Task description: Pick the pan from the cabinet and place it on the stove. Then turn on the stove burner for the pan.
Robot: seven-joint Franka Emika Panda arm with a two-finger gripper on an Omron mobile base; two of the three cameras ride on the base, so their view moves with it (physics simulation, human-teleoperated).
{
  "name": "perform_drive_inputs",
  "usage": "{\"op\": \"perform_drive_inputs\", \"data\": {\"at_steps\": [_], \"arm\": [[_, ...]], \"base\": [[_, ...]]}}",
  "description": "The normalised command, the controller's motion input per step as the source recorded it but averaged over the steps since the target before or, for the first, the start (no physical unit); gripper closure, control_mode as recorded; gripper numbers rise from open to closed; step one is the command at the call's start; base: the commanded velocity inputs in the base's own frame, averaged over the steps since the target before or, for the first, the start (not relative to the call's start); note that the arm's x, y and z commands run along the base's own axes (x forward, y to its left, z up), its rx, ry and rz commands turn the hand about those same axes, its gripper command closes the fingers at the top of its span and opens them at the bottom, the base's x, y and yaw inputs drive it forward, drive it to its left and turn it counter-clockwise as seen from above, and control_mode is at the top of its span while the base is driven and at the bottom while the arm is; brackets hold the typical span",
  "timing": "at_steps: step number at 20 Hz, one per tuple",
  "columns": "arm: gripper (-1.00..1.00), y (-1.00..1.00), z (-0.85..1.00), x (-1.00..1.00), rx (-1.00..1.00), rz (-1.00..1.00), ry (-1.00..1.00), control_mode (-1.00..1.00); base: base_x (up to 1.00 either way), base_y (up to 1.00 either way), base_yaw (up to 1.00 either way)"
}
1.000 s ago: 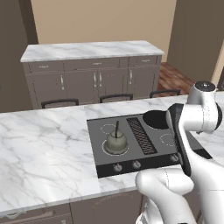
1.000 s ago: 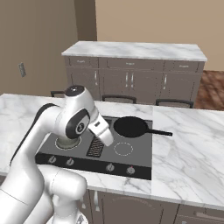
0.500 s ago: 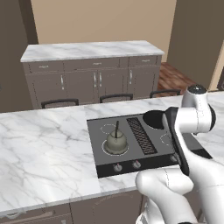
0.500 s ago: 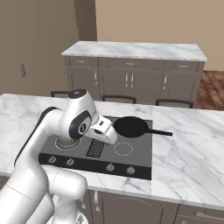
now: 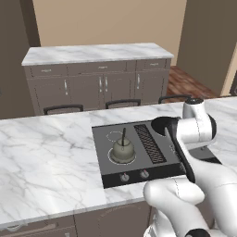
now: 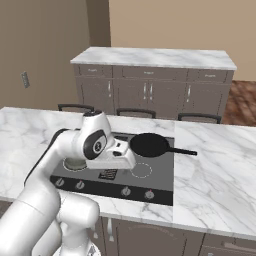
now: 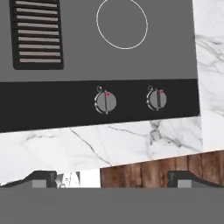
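Observation:
The black pan (image 6: 149,145) sits on the back right ring of the stove (image 6: 159,179), its handle pointing right; my arm hides most of the pan (image 5: 159,123) in the left base view. My gripper (image 6: 125,159) hangs above the stove's middle, in front of the pan and apart from it. In the hand view the gripper (image 7: 113,179) is open, fingertips (image 7: 41,179) wide apart with nothing between them. It looks down on two round knobs (image 7: 105,102) (image 7: 156,99), a white ring (image 7: 122,22) and the slatted grille (image 7: 38,35). The cabinet is out of view.
An olive-grey pot (image 5: 122,149) stands on the stove's front left ring. The marble counter (image 5: 46,157) surrounds the stove. Chair backs (image 6: 135,112) line its far edge. Behind stands a low grey unit (image 5: 97,85) with a marble top.
My hand has turned and dropped a little over the stove, towards its front edge. Pan and pot have stayed where they were, and the jaws have stayed wide.

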Motion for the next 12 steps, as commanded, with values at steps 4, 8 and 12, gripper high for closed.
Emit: {"op": "perform_drive_inputs", "data": {"at_steps": [4,8,12], "arm": [[-1.00,0.00,-0.33,0.03,0.00,0.01,0.09,-1.00],[-1.00,0.00,-0.36,0.16,0.00,0.07,0.05,-1.00],[-1.00,0.00,-0.33,0.29,0.02,0.06,0.03,-1.00]], "base": [[0.00,0.00,0.00],[0.00,0.00,0.00],[0.00,0.00,0.00]]}}
